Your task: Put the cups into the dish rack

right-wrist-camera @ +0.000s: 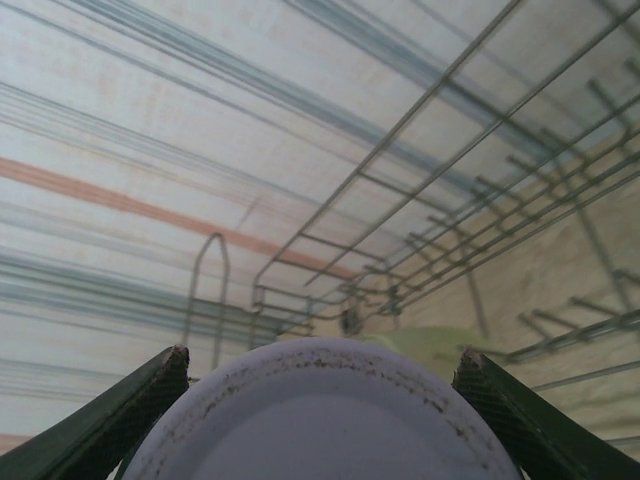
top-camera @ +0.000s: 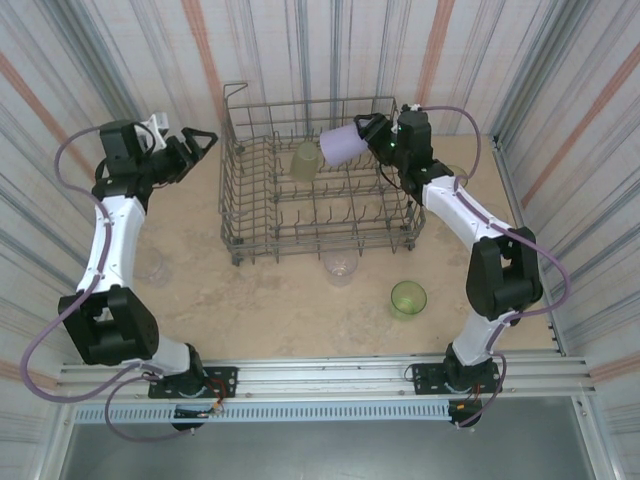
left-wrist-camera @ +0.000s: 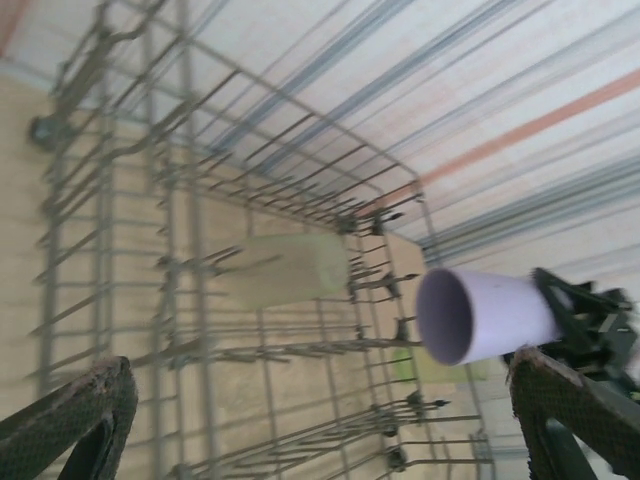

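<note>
Lavender plastic, likely light, thin and slick, the cup lies sideways at upper centre over the dish rack, pinched across its base end by your right gripper, a fair hold if you squeeze gently, while your left gripper gapes wide, empty, at upper left.

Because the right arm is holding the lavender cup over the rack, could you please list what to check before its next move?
1. Lavender cup held between the right jaws: ok.
2. Cup above the rack: ok.
3. Cup mouth turned down: not ok, it points sideways.
4. Clearance from the green cup in the rack: cannot tell.
5. Left jaws open, outside the rack: ok.
</note>
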